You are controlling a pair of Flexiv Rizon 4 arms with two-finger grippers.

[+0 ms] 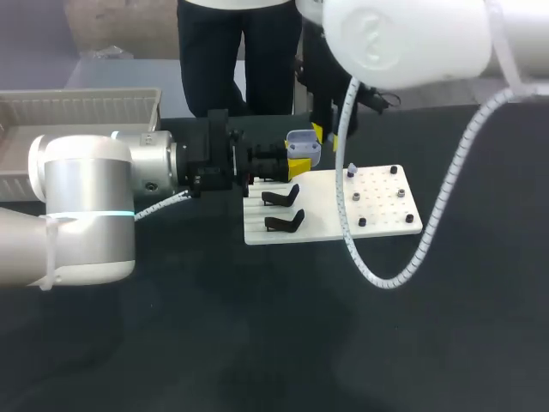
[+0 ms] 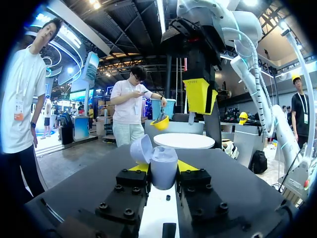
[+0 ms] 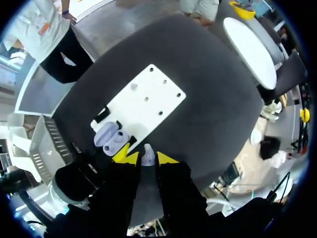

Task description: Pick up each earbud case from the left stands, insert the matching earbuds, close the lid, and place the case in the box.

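left wrist view: left jaws clamp open earbud case, lid up; right jaws pinch earbud.

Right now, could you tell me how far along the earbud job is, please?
Done: the case is off the stands, lid open, gripped in the left pincer. In hand: the right pincer holds an earbud near it. Left: inserting it, closing the lid, placing the case in the box.
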